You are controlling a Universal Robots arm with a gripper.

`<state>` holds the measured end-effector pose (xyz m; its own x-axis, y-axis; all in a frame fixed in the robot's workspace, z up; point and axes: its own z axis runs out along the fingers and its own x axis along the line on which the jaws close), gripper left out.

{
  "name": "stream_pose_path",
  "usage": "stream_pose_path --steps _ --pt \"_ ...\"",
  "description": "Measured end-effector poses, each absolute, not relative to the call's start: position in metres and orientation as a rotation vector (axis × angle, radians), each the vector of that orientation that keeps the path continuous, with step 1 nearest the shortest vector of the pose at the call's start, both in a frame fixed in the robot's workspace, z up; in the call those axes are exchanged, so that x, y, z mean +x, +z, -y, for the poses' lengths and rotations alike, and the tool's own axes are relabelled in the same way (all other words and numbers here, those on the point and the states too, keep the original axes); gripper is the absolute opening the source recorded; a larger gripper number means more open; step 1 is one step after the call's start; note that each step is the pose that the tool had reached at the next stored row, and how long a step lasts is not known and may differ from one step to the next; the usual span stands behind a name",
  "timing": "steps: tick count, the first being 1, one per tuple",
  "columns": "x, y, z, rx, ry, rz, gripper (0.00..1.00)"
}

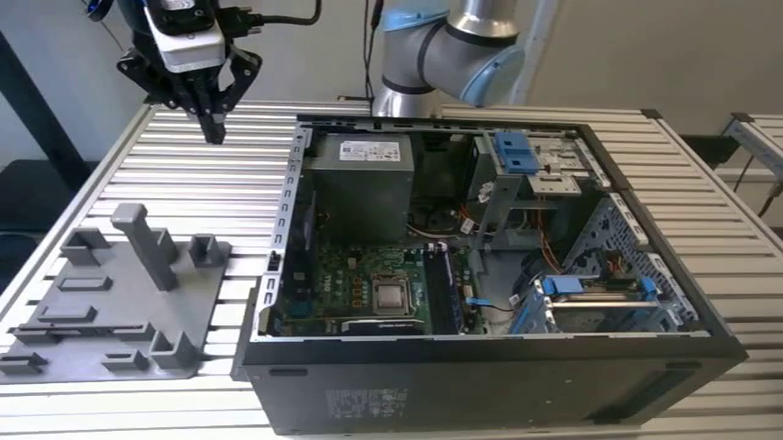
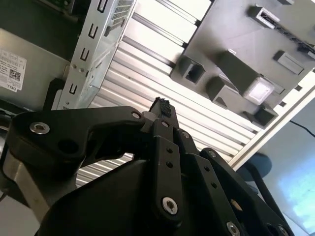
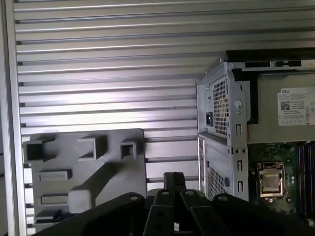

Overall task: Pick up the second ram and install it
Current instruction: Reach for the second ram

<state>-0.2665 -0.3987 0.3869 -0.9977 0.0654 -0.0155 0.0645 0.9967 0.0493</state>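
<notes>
Fingers (image 1: 215, 119) closed, seemingly empty, over table (image 1: 183, 188), betw. grey tray (image 1: 123, 307) & PC case (image 1: 490, 380)

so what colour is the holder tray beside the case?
Plain grey; the holder tray shows best in the exterior view.

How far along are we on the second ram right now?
Done: unclear. Dark strips stand in the memory slots beside the processor socket, but I cannot tell whether the second ram is among them. In hand: nothing; the gripper is shut, hanging above the table near the grey holder tray, outside the computer case. Left: confirming that ram is seated.
</notes>
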Motion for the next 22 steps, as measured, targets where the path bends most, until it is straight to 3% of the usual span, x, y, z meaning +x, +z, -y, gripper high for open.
stream_pose_path --steps 22 --pt "-0.340 0.384 0.399 0.102 0.076 -3.123 0.11"
